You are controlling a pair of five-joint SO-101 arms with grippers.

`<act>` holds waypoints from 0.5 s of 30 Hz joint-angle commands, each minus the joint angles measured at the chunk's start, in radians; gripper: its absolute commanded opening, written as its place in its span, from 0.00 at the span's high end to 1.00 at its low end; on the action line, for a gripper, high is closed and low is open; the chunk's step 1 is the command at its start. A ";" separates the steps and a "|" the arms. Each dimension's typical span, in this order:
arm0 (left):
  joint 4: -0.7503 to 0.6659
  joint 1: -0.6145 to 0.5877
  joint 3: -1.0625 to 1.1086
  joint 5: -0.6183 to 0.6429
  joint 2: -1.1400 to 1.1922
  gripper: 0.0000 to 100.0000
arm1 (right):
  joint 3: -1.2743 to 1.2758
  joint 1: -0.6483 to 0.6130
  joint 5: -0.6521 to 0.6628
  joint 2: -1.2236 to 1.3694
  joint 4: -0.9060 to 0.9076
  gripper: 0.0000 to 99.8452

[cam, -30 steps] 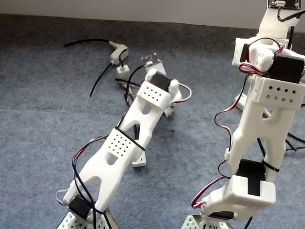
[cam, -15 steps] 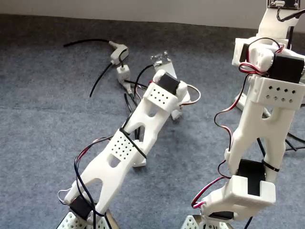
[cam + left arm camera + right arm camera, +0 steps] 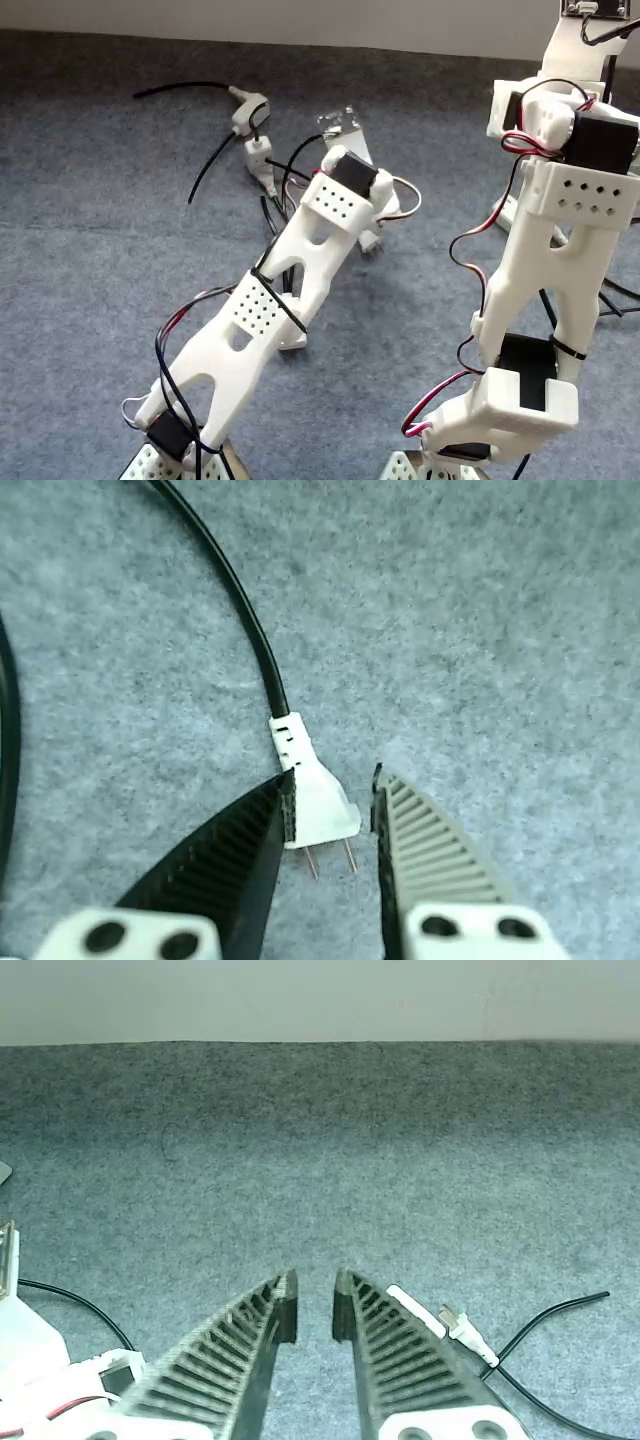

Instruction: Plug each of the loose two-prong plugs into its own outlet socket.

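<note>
A white two-prong plug [image 3: 318, 810] on a black cord [image 3: 240, 600] lies on the grey carpet between the fingers of my left gripper [image 3: 333, 780]. The gripper is open: the black finger [image 3: 240, 860] touches the plug's side and the grey finger [image 3: 430, 850] stands a little off it. From above, the left arm [image 3: 300, 250] stretches to the middle of the carpet. Beyond it, a white angled plug [image 3: 250, 108] sits by a small white socket block [image 3: 258, 152]. My right gripper [image 3: 315, 1285] is held high, slightly open and holding nothing. Another white plug [image 3: 455, 1322] lies on the carpet past it.
Black cords [image 3: 215, 160] trail over the carpet at the back left. A metal piece [image 3: 340, 125] lies just beyond the left arm's wrist, and a white block [image 3: 293, 340] sits under that arm. The right arm [image 3: 560, 250] stands upright on the right side.
The left arm swung a little to the right and its wrist moved away from the socket block, then stayed still. The right arm has not moved.
</note>
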 commanded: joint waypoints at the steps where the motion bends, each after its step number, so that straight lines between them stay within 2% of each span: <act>1: -0.046 0.002 -0.038 0.008 -0.076 0.86 | -0.036 0.010 -0.003 -0.018 -0.018 0.92; 15: -0.037 0.041 -0.039 0.011 0.042 0.86 | -0.036 0.016 -0.003 -0.016 -0.019 0.92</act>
